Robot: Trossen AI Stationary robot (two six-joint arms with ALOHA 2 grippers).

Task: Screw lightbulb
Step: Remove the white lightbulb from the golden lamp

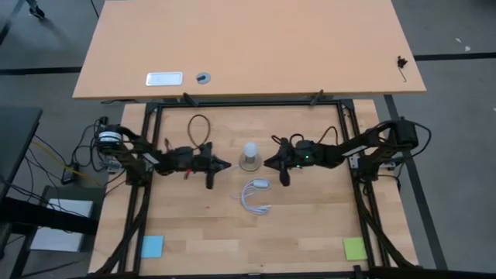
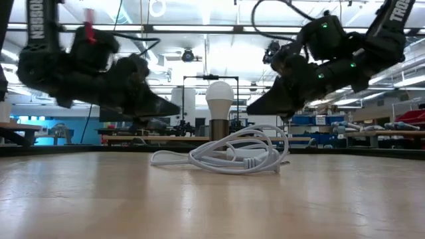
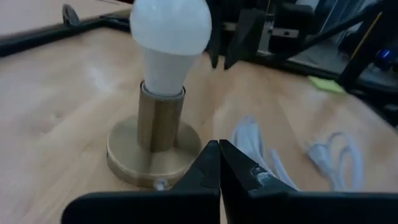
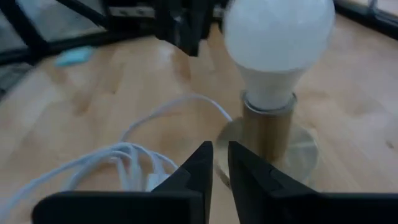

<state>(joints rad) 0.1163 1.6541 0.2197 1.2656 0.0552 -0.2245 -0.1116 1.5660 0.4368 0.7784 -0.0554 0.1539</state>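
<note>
The lightbulb (image 1: pixel 249 150) is white and frosted, with a rounded globe narrowing to a paler neck (image 3: pixel 163 73). It stands upright, globe upward, its base seated in a brass-coloured socket (image 4: pixel 267 127) on a round disc foot (image 3: pixel 144 158). It sits near the middle of the table, slightly toward the far side, between the two arms. Nothing touches its globe (image 2: pixel 220 94).

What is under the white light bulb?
The frosted white light bulb stands in a brass-coloured socket with a round base. Its screw thread is hidden inside.
</note>
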